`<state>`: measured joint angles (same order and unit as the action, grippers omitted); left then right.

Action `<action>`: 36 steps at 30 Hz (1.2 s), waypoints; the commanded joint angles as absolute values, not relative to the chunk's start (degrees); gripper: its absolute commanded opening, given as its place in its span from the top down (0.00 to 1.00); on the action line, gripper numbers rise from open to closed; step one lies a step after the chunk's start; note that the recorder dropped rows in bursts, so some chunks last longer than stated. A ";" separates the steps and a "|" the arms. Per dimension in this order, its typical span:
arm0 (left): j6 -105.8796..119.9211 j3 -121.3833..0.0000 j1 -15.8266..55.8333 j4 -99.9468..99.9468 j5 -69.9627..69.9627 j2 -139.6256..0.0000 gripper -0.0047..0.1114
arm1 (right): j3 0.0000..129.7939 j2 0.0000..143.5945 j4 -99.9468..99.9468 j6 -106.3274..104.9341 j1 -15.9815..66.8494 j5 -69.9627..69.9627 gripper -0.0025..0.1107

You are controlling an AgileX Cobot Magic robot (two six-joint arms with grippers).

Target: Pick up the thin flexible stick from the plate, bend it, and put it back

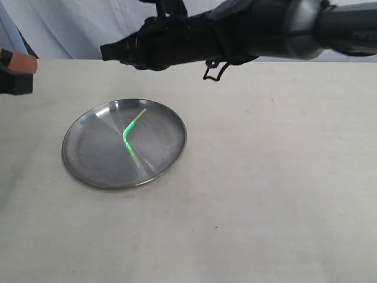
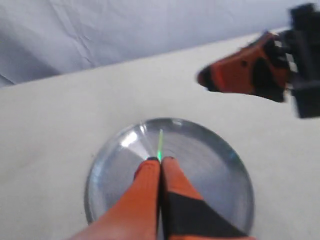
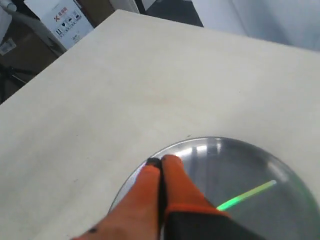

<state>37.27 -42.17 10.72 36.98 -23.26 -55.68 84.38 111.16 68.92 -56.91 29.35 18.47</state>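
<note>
The thin flexible stick (image 1: 131, 134) lies on the plate (image 1: 88, 154), bent into a V and glowing bright green, with one paler end. No gripper touches it. My left gripper (image 1: 30, 63) hangs at the far left, off the plate, its orange fingers (image 2: 150, 172) pressed together with nothing between them; the stick (image 2: 160, 144) shows past the tips. My right gripper (image 1: 106, 52) hovers high behind the plate, its fingers (image 3: 170, 167) also shut and empty, over the plate's rim (image 3: 200, 142). The stick (image 3: 247, 195) lies beside them, below.
The plate sits left of the middle of a pale beige table (image 1: 277, 177). White cloth (image 1: 76, 26) hangs behind the table. The right arm's black body (image 1: 247, 26) spans the top of the exterior view. Boxes (image 3: 60, 20) stand beyond the table edge.
</note>
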 commanded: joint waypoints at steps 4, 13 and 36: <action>34.48 -39.29 10.40 41.25 -8.67 -54.70 0.96 | 74.09 95.78 17.78 -14.36 29.08 22.04 0.99; 34.82 -35.86 10.40 43.65 -9.06 -54.69 0.96 | 59.13 78.91 5.11 3.90 29.28 35.95 0.99; 34.82 -35.86 10.40 43.65 -8.94 -54.69 0.96 | 23.45 29.15 7.19 3.01 10.42 8.79 0.99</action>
